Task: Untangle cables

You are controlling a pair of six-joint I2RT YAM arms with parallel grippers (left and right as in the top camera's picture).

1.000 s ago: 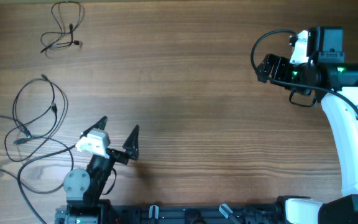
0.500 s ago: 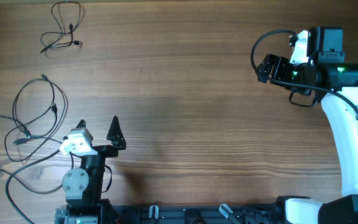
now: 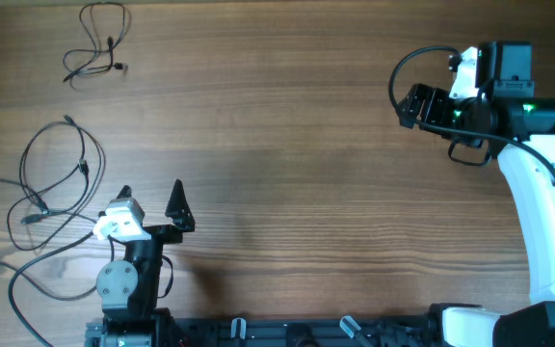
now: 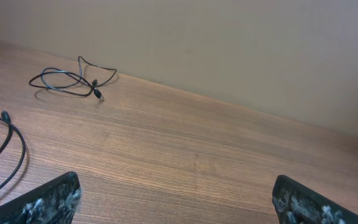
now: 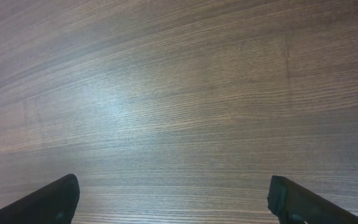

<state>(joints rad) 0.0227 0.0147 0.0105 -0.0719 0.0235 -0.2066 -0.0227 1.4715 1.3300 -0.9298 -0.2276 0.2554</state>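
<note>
One thin black cable (image 3: pixel 99 43) lies in a small bundle at the far left corner of the table; it also shows in the left wrist view (image 4: pixel 67 79). A second thin black cable (image 3: pixel 61 178) lies in loose wide loops at the left, apart from the first; part of it shows at the edge of the left wrist view (image 4: pixel 11 155). My left gripper (image 3: pixel 150 190) is open and empty, just right of the loose loops, over bare wood (image 4: pixel 176 186). My right gripper (image 3: pixel 408 104) is open and empty at the far right, with only wood below it (image 5: pixel 173 183).
A thicker black cable (image 3: pixel 27 284) runs from the left arm's base along the front left of the wooden table (image 3: pixel 287 145). The right arm's white body (image 3: pixel 538 212) stands along the right edge. A wall (image 4: pixel 229 43) rises behind the table's far edge.
My left gripper has moved left and turned toward the far side, then stayed still. The arm cable at front left shifted with it. The right arm has not moved.
</note>
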